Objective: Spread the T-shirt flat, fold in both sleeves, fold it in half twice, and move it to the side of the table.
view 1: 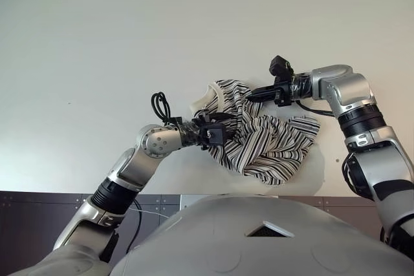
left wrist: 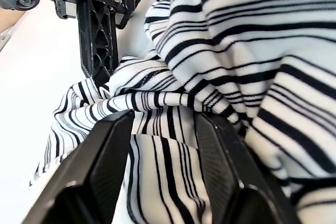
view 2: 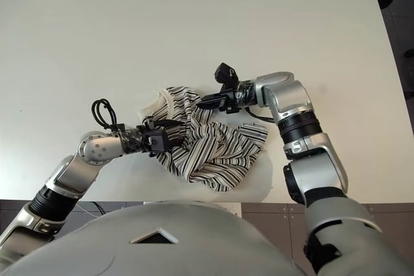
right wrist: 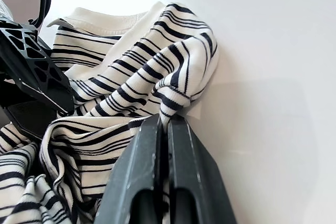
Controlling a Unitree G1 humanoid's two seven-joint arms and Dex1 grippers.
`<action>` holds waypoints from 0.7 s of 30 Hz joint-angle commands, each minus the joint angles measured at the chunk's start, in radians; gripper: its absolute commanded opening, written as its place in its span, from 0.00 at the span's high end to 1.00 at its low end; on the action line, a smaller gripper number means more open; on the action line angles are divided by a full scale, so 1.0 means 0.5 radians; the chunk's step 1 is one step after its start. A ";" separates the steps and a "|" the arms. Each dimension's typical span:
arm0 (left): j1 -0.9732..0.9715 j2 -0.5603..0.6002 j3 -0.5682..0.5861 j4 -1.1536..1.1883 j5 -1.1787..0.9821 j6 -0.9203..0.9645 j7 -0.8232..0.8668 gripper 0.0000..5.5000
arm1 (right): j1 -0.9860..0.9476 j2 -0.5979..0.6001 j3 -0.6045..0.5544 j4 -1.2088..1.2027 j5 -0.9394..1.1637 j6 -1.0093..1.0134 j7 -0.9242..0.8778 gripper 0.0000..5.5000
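1. The left gripper [view 1: 223, 121] sits low over the plain white table [view 1: 97, 30], fingers spread, loose cloth between them.
2. The crumpled black-and-white striped fabric T-shirt [view 1: 272, 147] lies bunched near the table's front edge.
3. The right gripper [right wrist: 165, 120] pinches a fold tightly.

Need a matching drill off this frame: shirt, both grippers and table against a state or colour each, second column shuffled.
Column one:
1. T-shirt
2. left gripper
3. right gripper
4. table

Column two:
A. plain white
B. fingers apart, fabric between them
C. crumpled, black-and-white stripes
D. fingers pressed together, pinching a fold

Pairs: 1-C, 2-B, 3-D, 4-A
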 commanded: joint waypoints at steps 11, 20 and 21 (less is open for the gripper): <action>-0.405 -0.405 1.046 0.225 -0.731 0.524 0.653 0.61 | -0.434 -0.182 -0.196 0.287 -0.170 -0.441 0.074 0.98; -0.137 -0.260 0.600 -0.053 -0.521 0.366 0.371 0.61 | -0.033 -0.157 -0.093 -0.079 -0.130 -0.127 0.133 0.77; -0.108 -0.216 0.552 -0.081 -0.492 0.347 0.318 0.61 | -0.040 -0.143 -0.102 -0.075 -0.119 -0.086 0.128 0.74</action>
